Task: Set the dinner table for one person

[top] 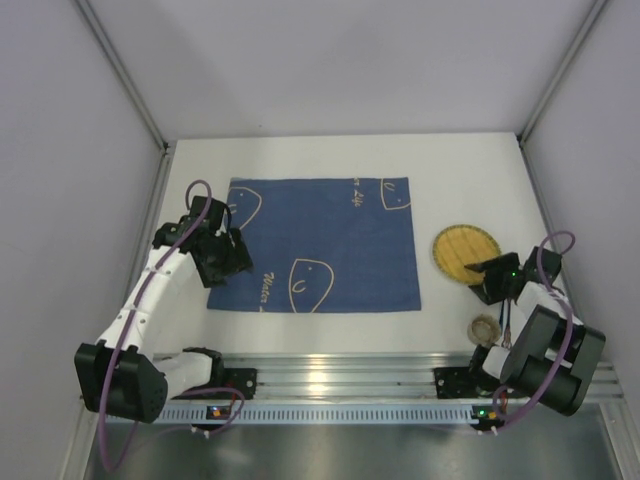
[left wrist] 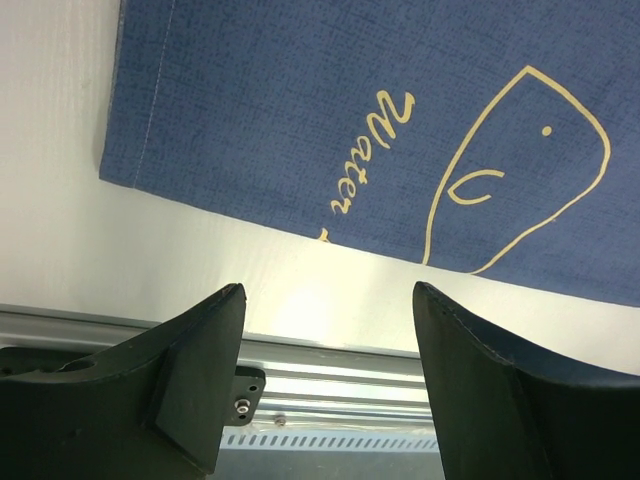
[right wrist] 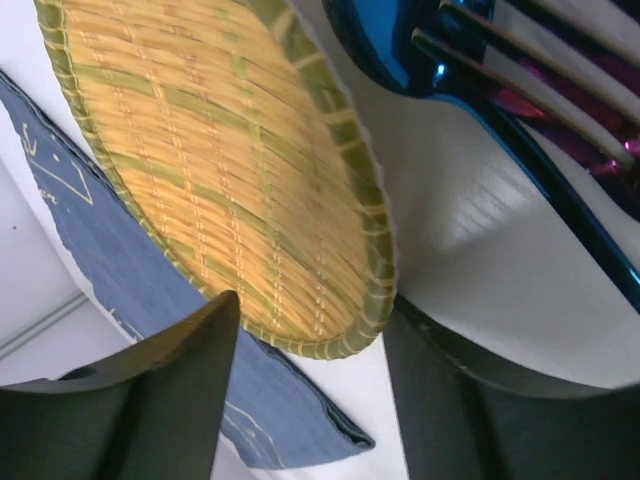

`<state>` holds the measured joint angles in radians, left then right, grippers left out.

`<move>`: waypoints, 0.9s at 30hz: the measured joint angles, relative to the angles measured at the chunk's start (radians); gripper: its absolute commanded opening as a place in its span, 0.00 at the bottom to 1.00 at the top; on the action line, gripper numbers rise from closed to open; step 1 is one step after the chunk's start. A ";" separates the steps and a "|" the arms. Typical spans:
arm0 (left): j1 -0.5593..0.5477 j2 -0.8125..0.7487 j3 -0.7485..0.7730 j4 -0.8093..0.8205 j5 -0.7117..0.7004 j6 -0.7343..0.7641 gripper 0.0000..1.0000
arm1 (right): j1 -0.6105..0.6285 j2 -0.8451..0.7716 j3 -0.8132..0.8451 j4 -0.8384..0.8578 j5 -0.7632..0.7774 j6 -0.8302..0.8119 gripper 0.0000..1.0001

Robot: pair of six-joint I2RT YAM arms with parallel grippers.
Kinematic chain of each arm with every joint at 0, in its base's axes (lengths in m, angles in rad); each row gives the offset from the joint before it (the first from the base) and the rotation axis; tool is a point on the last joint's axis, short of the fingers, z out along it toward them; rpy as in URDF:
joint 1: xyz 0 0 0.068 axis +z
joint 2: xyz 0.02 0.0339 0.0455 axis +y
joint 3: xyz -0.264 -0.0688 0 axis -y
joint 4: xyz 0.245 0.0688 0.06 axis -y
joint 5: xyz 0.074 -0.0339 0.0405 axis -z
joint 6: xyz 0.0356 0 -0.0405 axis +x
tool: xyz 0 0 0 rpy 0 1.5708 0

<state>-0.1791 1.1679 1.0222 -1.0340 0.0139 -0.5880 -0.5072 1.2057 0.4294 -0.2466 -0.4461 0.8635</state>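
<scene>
Dinner table (top: 340, 160): white top, lying under everything in the overhead view. Blue cloth mat (top: 320, 245): flat at its centre. Woven round tray (top: 467, 252): right of the mat, apart from it. Left gripper (left wrist: 330, 300): fingers spread, nothing between, above the mat's near left edge; its wrist camera reads the yellow "Water" lettering (left wrist: 370, 150). Right gripper (right wrist: 310, 310): fingers spread at the tray's rim, contact unclear. Shiny blue cutlery (right wrist: 375, 35): plain in the right wrist view only, cut off by the frame. Small round item (top: 486, 327): too small to identify.
</scene>
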 measured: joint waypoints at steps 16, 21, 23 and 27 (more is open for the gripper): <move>-0.014 -0.031 0.000 -0.043 -0.031 0.014 0.73 | 0.000 0.000 -0.119 0.285 -0.023 0.035 0.00; -0.017 -0.044 0.000 -0.045 -0.031 0.010 0.73 | 0.000 -0.049 -0.058 0.174 -0.002 -0.006 0.00; -0.018 -0.048 0.000 -0.045 -0.031 0.010 0.73 | 0.002 -0.068 -0.019 0.111 0.028 -0.027 0.00; -0.021 -0.053 0.000 -0.047 -0.032 0.010 0.73 | 0.007 -0.081 0.046 -0.001 0.067 -0.041 0.00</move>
<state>-0.1997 1.1149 1.0222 -1.0809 -0.0177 -0.5781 -0.4999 1.1244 0.4755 -0.2474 -0.3794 0.8223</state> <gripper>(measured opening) 0.732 0.052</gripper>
